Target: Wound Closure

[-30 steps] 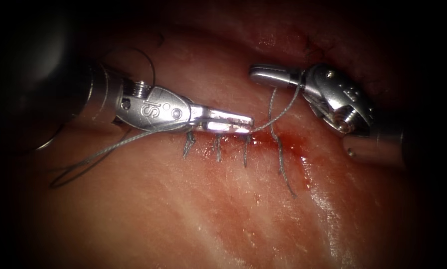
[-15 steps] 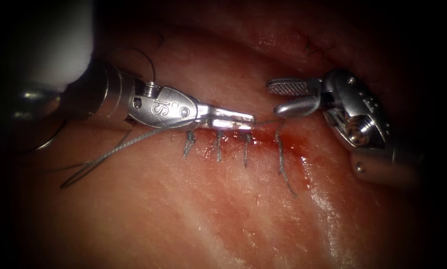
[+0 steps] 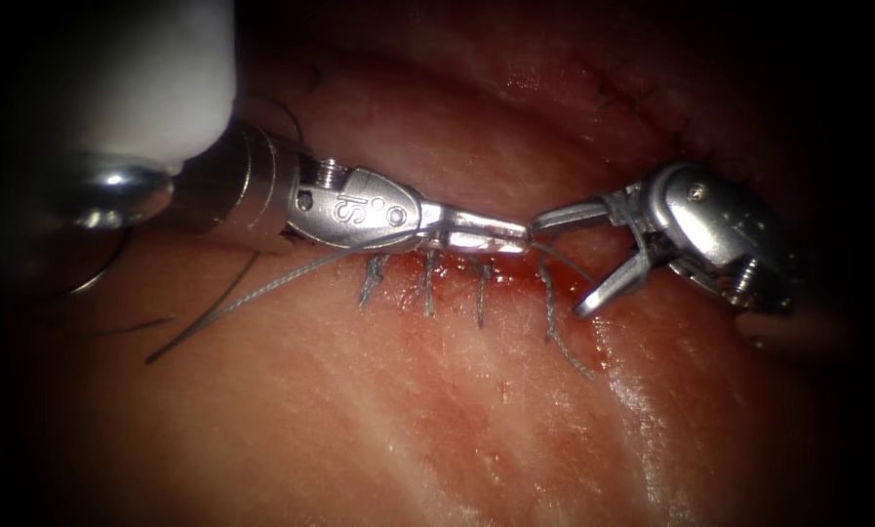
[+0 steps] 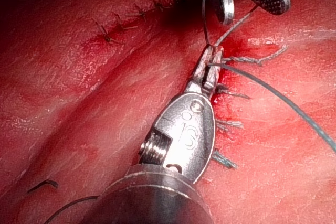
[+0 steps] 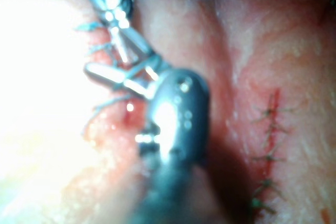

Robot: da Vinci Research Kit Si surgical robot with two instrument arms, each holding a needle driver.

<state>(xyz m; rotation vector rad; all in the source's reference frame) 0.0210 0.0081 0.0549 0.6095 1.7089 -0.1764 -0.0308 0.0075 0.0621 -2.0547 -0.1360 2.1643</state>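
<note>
Holding the thread (image 3: 261,291) clamped in my left tool (image 3: 505,237) over the cut (image 3: 515,268), my right tool (image 3: 569,259) has released it, jaws now spread wide and empty

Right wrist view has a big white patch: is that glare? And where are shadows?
Right wrist view: yes, glare washes out much of the tissue. Endoscope view: light pools centrally, edges sink into shadow; the left tool, shut on thread, glints; the right tool gapes empty.

Right tool (image 3: 578,262) lower, jaws now wide apart beside the left tool (image 3: 515,237), thread (image 3: 261,290) released.
</note>
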